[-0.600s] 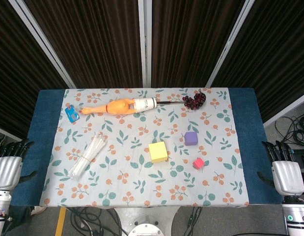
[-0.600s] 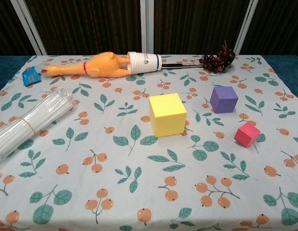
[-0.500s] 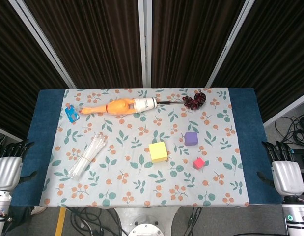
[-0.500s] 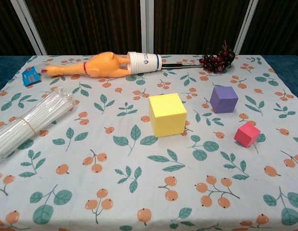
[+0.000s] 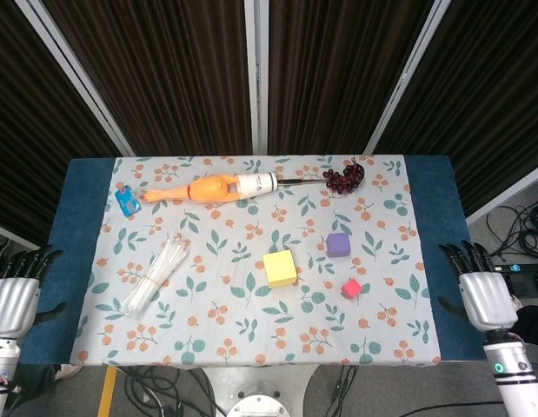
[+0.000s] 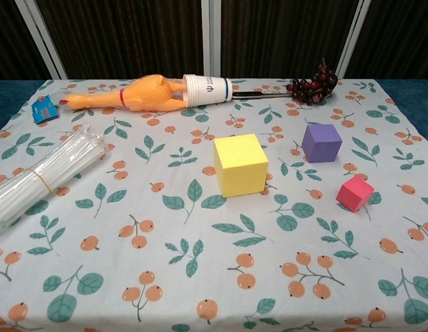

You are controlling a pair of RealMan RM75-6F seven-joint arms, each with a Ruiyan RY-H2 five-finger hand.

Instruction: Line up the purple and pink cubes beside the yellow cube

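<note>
Nearby, right hand (image 5: 481, 295), fingers spread and empty, is needing a downward reach forward-left to purple cube (image 5: 352, 288).

On the desk (image 5: 429, 217), the big cube (image 5: 280, 268) sits left of two smaller cubes (image 5: 339, 244) (image 5: 352, 288) (all apart); straw bundle (image 5: 156, 274) far left.

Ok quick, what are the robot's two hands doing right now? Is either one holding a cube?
Left hand: open, holding nothing.
Right hand: open, holding nothing.
</note>
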